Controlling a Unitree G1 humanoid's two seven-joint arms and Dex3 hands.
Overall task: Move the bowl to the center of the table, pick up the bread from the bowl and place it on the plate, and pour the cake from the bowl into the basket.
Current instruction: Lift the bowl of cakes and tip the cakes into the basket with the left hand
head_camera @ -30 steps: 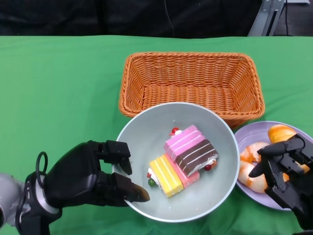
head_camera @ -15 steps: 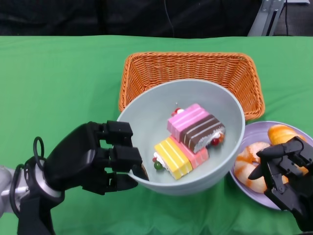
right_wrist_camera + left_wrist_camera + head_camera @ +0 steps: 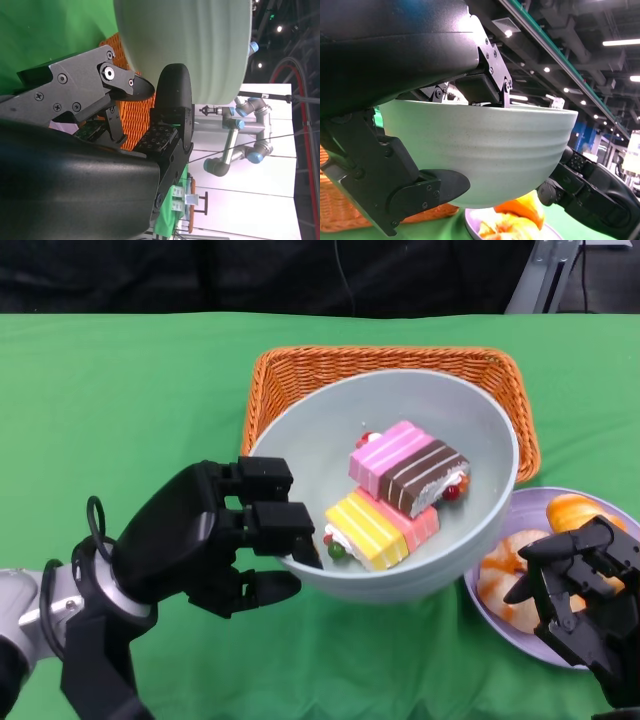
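Note:
My left hand [image 3: 215, 540] grips the near-left rim of the pale green bowl [image 3: 330, 430] and holds it lifted, partly over the orange wicker basket [image 3: 390, 370]. Inside the bowl lie pieces of cake [image 3: 395, 495]: pink, brown and yellow striped slices. In the left wrist view the bowl [image 3: 485, 150] hangs above the table, fingers [image 3: 410, 190] under it and over its rim. Bread [image 3: 575, 510] lies on the purple plate [image 3: 520, 640] at the right. My right hand [image 3: 585, 590] hovers over that plate with fingers curled, holding nothing. The right wrist view shows the bowl [image 3: 185, 45] beyond my fingers [image 3: 172, 100].
A green cloth [image 3: 120, 410] covers the table. The basket stands at the back centre, the plate at the near right. A dark backdrop [image 3: 300, 275] runs along the far edge.
My left hand has lifted the bowl off the cloth and carried it back toward the basket, so it now overlaps the basket's front. The cake slid a little. My right hand stayed put.

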